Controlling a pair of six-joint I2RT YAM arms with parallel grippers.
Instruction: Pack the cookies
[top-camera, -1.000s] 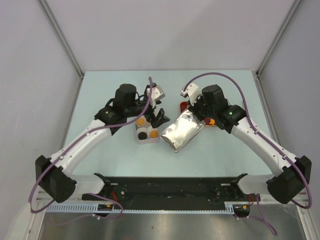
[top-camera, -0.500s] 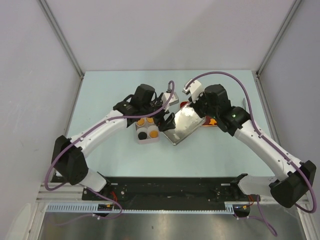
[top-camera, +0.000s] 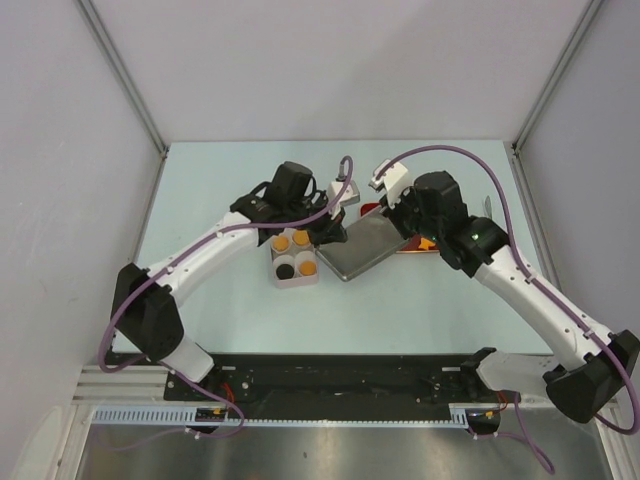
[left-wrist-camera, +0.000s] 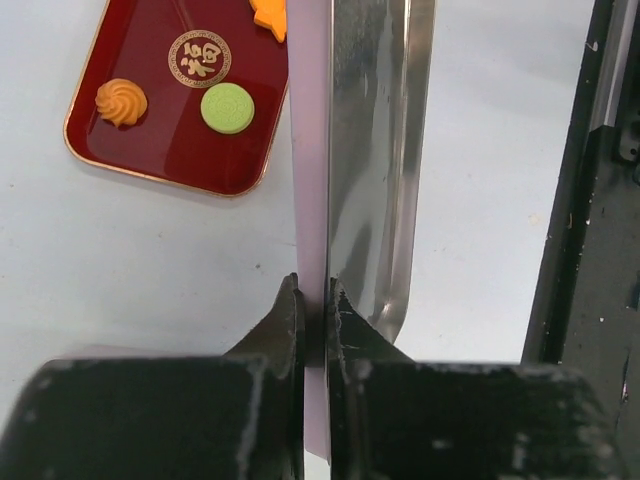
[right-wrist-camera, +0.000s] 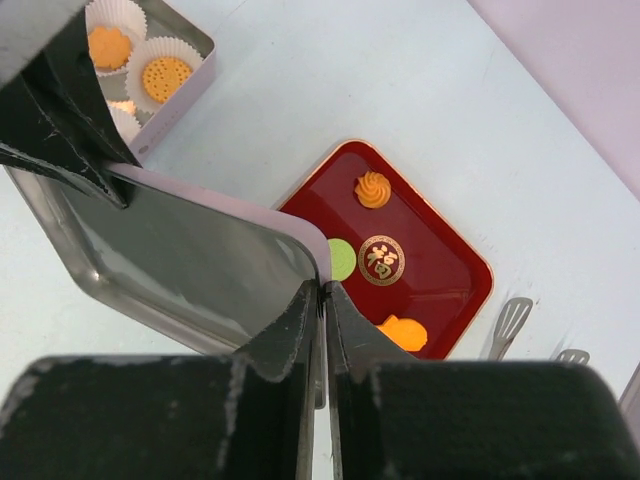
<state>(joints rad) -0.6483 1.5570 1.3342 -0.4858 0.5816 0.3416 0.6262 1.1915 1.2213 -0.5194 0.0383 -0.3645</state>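
Note:
The cookies sit in two places. Several orange ones and a black one lie in paper cups in the small tin box (top-camera: 293, 272) (right-wrist-camera: 196, 48). An orange swirl (left-wrist-camera: 121, 101), a green round (left-wrist-camera: 227, 107) and an orange piece (right-wrist-camera: 403, 333) lie on the red tray (left-wrist-camera: 150, 140) (right-wrist-camera: 450, 285). Between box and tray, both grippers hold up the tin's lid (top-camera: 362, 247) (left-wrist-camera: 370, 150) (right-wrist-camera: 190, 250), silver inside and lilac outside. My left gripper (top-camera: 335, 232) (left-wrist-camera: 317, 300) is shut on its left rim. At the corner over the tray, my right gripper (top-camera: 395, 222) (right-wrist-camera: 322, 293) pinches the rim.
The red tray carries a gold emblem (right-wrist-camera: 381, 259). Two small metal spatulas (right-wrist-camera: 510, 320) lie on the table right of the tray. The black frame of the arm bases (top-camera: 340, 375) runs along the near edge. Grey walls close the table's sides.
My left arm swung right from above the box to the lid and shut on its rim. The lid shifted a little to the back and now hangs between both grippers.

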